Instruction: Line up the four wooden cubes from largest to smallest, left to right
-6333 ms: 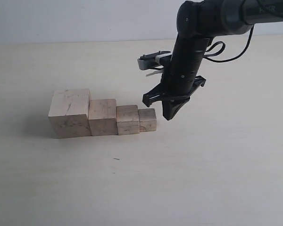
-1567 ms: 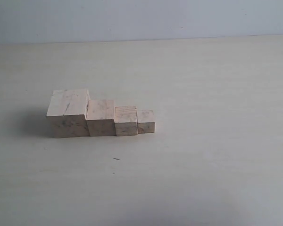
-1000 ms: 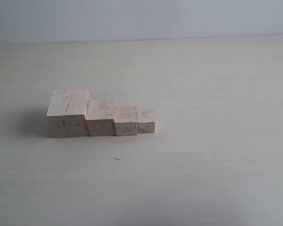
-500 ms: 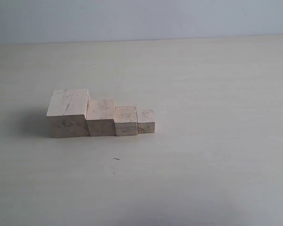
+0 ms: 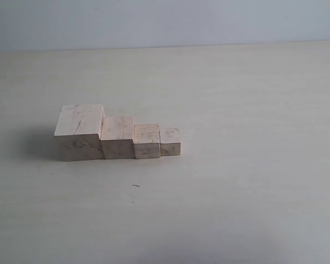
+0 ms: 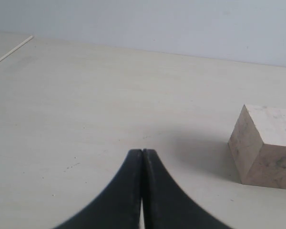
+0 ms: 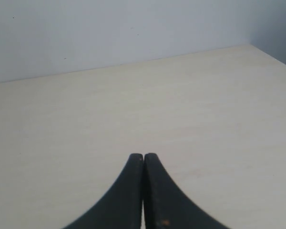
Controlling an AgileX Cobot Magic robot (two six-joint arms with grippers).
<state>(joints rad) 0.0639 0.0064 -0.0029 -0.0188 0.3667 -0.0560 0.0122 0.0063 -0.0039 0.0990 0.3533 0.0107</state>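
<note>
While the left gripper (image 6: pixel 142 153) and right gripper (image 7: pixel 143 157) are pinched closed, the four wooden cubes (image 5: pixel 118 138) touch, shrinking toward three o'clock.

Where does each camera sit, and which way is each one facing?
Exterior view: off the arms, above the table, looking down at the row of four wooden cubes; no robot part shows.
Left wrist view: low behind the shut left gripper, facing across the table to the largest cube and the wall.
Right wrist view: behind the shut right gripper, facing only table and wall.
Shared: exterior and left wrist views both show the largest cube.
</note>
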